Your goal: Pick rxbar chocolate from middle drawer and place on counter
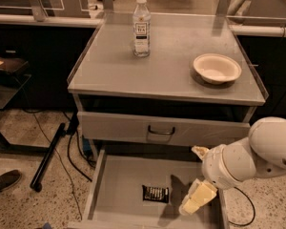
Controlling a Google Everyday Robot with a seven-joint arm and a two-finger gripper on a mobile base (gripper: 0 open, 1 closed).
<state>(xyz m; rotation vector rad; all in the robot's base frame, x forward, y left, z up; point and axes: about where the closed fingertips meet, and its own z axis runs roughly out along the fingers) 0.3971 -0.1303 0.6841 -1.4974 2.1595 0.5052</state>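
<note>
The rxbar chocolate (156, 193), a dark wrapper with pale lettering, lies flat on the floor of the open middle drawer (115, 190), near its middle front. My gripper (191, 180) hangs over the right part of the drawer, a little right of the bar and above it, not touching it. Its pale fingers (196, 199) stand apart and hold nothing. The white arm reaches in from the right. The counter (171, 63) is the grey cabinet top above.
A clear labelled bottle (141, 25) stands at the counter's back middle and a pale bowl (217, 68) at its right. The shut drawer with a dark handle (161, 130) sits above the open one. A black pole (47, 156), cables and a shoe (5, 181) lie on the floor to the left.
</note>
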